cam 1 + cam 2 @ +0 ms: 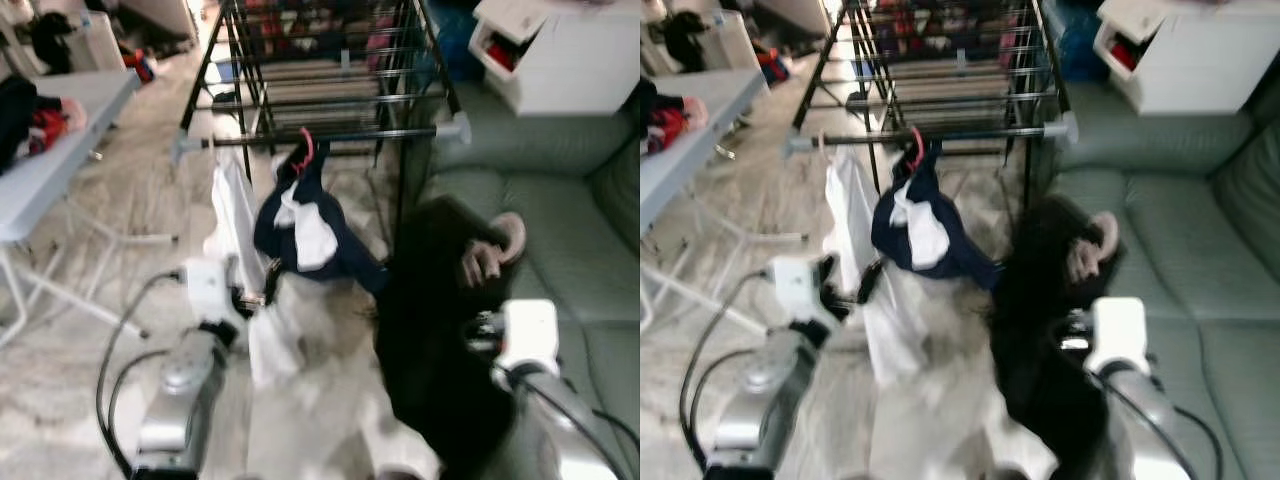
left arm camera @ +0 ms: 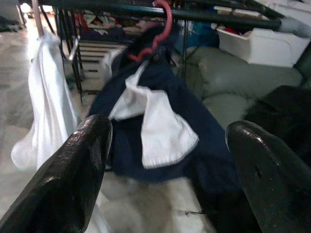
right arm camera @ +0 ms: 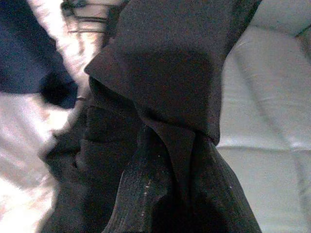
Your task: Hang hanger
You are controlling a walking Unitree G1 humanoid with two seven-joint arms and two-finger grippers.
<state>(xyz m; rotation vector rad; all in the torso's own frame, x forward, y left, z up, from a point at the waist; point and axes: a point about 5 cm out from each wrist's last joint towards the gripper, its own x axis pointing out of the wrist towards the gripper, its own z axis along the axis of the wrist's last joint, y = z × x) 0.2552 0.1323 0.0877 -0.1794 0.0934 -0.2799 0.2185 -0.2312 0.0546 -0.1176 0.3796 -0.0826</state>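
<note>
- Hanger point(image 2: 158, 29), red with a curved hook, was hooked over the dark front rail point(image 1: 330, 137) of the drying rack point(image 1: 320, 70), with a navy and white garment point(image 1: 310, 235) bunched beneath it; the hanger's shoulders were hidden inside the cloth.
- Nearest the camera, the left gripper point(image 2: 167, 170) pointed at that garment with its two black fingers point(image 2: 73, 179) spread wide apart and nothing between them; in the head views its fingertips were small and blurred beside a white cloth.
- The right gripper point(image 1: 480, 325) was buried in a black garment point(image 1: 430, 350); black fabric covered its wrist view, so I cannot tell whether its fingers were apart or together. A pinkish curved piece point(image 1: 495, 250) stuck out at the top of the black garment, too blurred to name.
- A white cloth point(image 1: 235, 215) hung from the same rail, left of the navy garment.
- A grey-green sofa point(image 1: 560, 230) lay to the right, with a white box point(image 1: 560, 55) cut off at the frame's top edge.
- To the left stood a pale table point(image 1: 60, 130) bearing dark and red items, blurred.
</note>
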